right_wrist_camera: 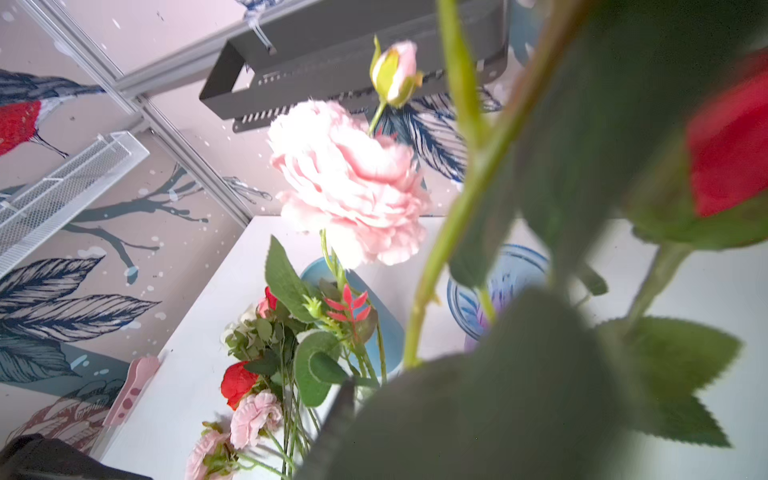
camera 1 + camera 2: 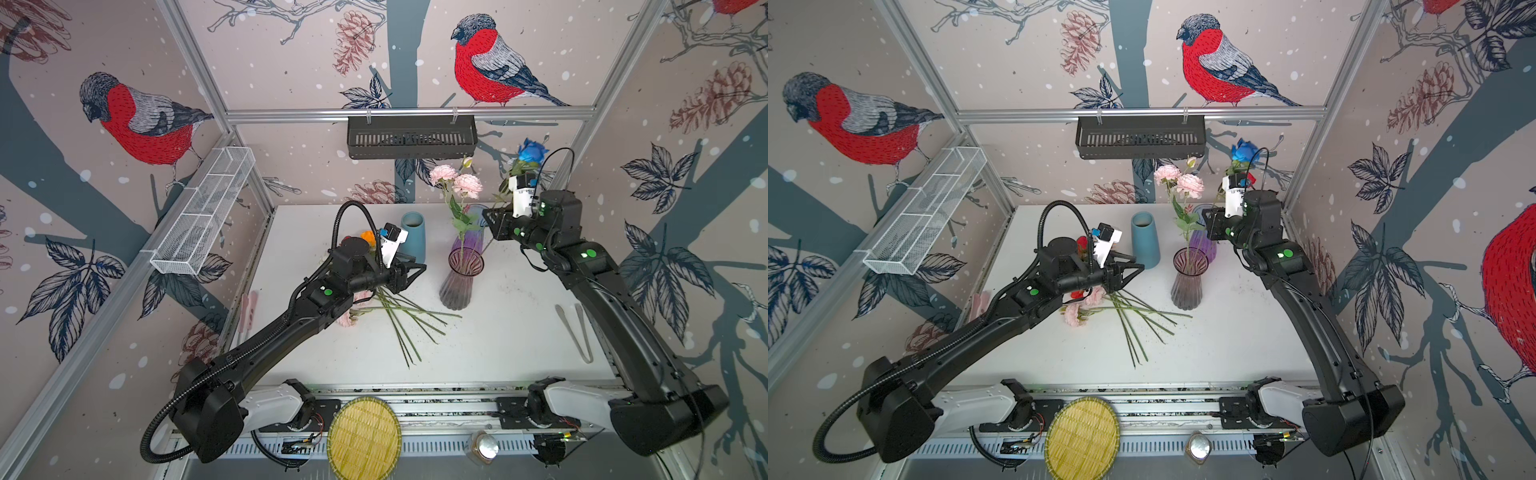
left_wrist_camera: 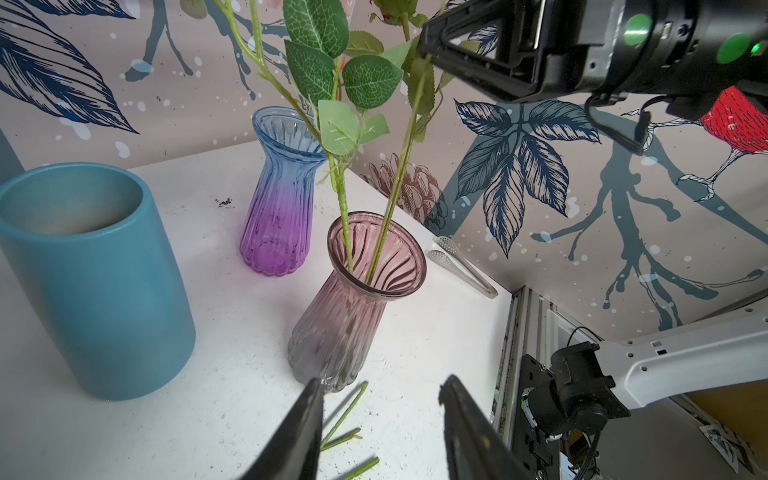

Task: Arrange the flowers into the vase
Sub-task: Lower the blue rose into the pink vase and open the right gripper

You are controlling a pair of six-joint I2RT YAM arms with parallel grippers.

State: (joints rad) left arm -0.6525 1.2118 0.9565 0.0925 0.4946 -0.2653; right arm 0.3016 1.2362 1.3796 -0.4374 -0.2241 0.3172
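Two stems (image 3: 342, 208) stand in pink glass vase (image 3: 345, 316); flower pile (image 2: 1125, 311) lies on bench (image 2: 498, 340). Left pincer (image 3: 381, 384) parted, empty; right pincer (image 2: 492, 224) unclear.

White tabletop (image 2: 498, 340), contents:
- Ribbed smoky-pink glass vase (image 2: 461, 278), upright, holding a pink peony stem (image 2: 457, 183).
- Plain teal cylindrical vase (image 2: 413, 237) and blue-to-purple ribbed glass vase (image 2: 476, 232), both behind it.
- Loose bundle of green-stemmed flowers (image 2: 399, 320), lying flat beneath the left gripper (image 2: 417, 272).
- Metal tongs (image 2: 575, 332), near the right edge.
- Blue rose (image 2: 532, 151), raised above the right gripper (image 2: 488, 224).
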